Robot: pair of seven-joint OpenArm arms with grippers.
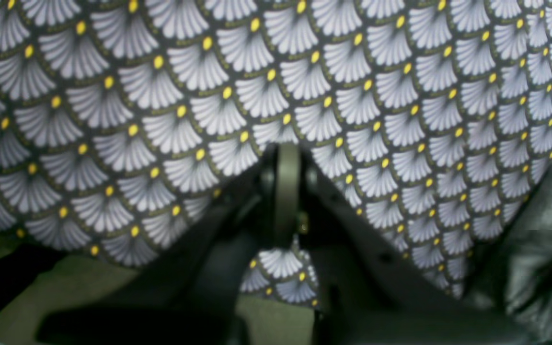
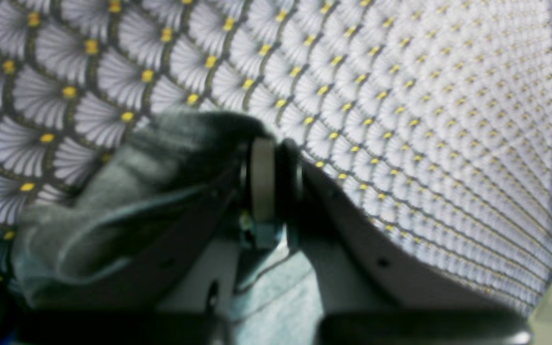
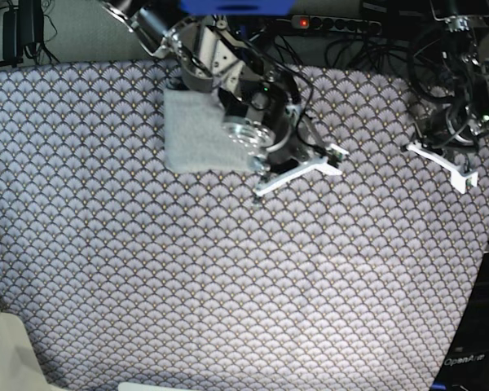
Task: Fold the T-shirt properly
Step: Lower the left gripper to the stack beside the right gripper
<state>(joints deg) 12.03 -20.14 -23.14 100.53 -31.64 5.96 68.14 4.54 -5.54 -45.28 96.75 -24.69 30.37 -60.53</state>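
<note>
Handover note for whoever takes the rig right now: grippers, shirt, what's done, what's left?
Left gripper: shut, empty, low over the patterned cloth at the base view's right edge.
Right gripper: nearly shut, holding part of the T-shirt.
T-shirt: a compact grey rectangle at the far side of the cloth, partly under the right arm.
Done: the folding looks only partly complete.
Left: finish the folding, lay the held part down and smooth it.

base: high overhead, looks down on whole cloth point(image 3: 228, 285) | wrists: low, close over cloth, along own jaws | shared: cloth; right wrist and base share shirt point(image 2: 113, 201)
</note>
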